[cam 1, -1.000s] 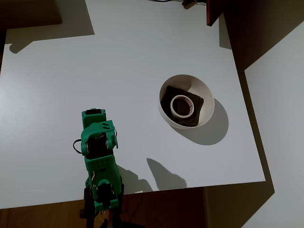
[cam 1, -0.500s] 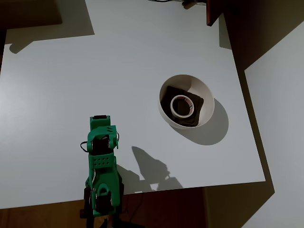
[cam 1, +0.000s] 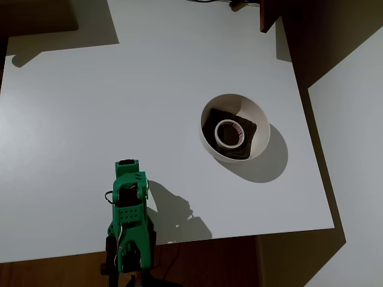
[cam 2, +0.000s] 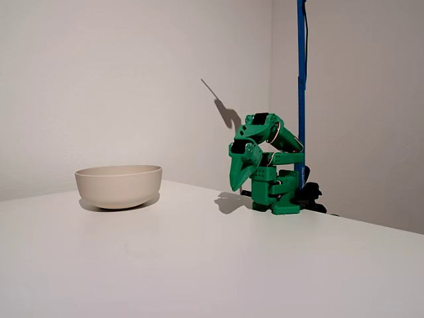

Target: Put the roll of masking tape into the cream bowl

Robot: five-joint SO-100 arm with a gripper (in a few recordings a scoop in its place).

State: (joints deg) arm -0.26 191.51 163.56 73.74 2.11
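Roll of masking tape (cam 1: 230, 133) lies inside cream bowl (cam 1: 260, 128) on dark cloth (cam 1: 246, 149); green gripper (cam 2: 236, 186), folded near base, well apart, appears clenched and empty.

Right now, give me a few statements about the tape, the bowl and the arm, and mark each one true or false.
1. The roll of masking tape lies inside the cream bowl. True.
2. The tape rests on a dark cloth-like thing in the bowl. True.
3. The gripper is clamped on the tape. False: it hangs by the green arm's base, far from the bowl, holding nothing.
4. The bowl lies tipped on its side. False: in the fixed view it stands upright on the white table.
5. The arm is reaching over the bowl. False: it is folded up at the table's edge.
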